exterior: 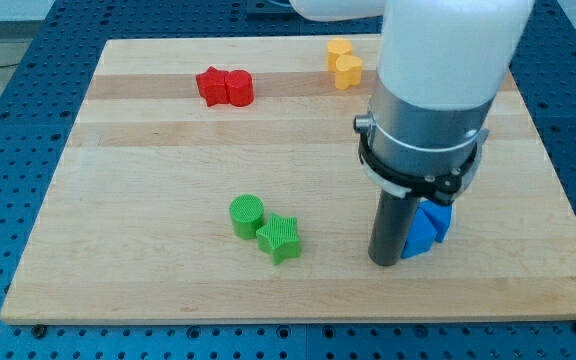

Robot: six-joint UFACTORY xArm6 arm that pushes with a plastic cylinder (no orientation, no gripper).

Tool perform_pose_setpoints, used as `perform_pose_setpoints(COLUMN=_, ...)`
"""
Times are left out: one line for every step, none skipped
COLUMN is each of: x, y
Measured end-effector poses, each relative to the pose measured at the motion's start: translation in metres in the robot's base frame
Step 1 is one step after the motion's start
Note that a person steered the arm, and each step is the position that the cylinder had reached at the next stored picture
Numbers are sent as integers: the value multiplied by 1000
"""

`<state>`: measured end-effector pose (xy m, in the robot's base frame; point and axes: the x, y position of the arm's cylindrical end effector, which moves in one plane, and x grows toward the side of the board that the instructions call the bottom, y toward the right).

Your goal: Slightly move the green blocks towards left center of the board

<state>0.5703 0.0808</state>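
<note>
A green cylinder [247, 215] and a green star [280, 238] sit touching each other in the lower middle of the wooden board [148, 150]. My tip [385, 262] rests on the board to the right of the green star, well apart from it. The tip stands right against the left side of a blue block [430, 226], which the rod and arm partly hide.
Two red blocks [224, 86], a star and a cylinder, sit side by side at the upper left. Two yellow blocks [344, 62] sit at the top middle. The arm's large white and grey body [438, 90] covers the upper right of the board.
</note>
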Motion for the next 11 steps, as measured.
perform_pose_setpoints(x=14, y=-14)
perform_pose_setpoints(x=11, y=-54)
perform_pose_setpoints(x=8, y=-88)
perform_pose_setpoints(x=-1, y=-109)
perform_pose_setpoints(x=-18, y=-122)
perform_pose_setpoints(x=-29, y=-135)
perform_pose_setpoints(x=-42, y=-146)
perform_pose_setpoints(x=-50, y=-154)
perform_pose_setpoints(x=-45, y=-136)
perform_pose_setpoints(x=-44, y=-98)
perform_pose_setpoints(x=-63, y=-65)
